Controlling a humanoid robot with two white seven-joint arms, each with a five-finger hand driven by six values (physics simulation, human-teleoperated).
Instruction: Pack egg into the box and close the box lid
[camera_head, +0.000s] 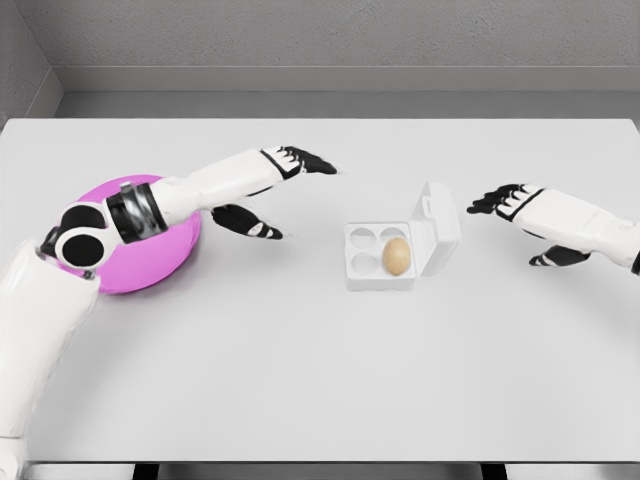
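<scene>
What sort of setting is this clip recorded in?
Likely a bare simulated test room: a plain white table against grey walls, holding only a pink plate and an open egg box with one egg.

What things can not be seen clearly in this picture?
Head view only:
- The pink plate: partly hidden by the left arm crossing it.
- The box: the lid's outer side faces away.
- The right hand: its arm is cut by the right edge.
- The egg's underside sits hidden in its cup.

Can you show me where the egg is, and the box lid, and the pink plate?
egg (397, 256): head view, middle of its brown shell, in the box.
box lid (438, 232): head view, middle of the open lid.
pink plate (168, 260): head view, right rim, below the arm.
</scene>
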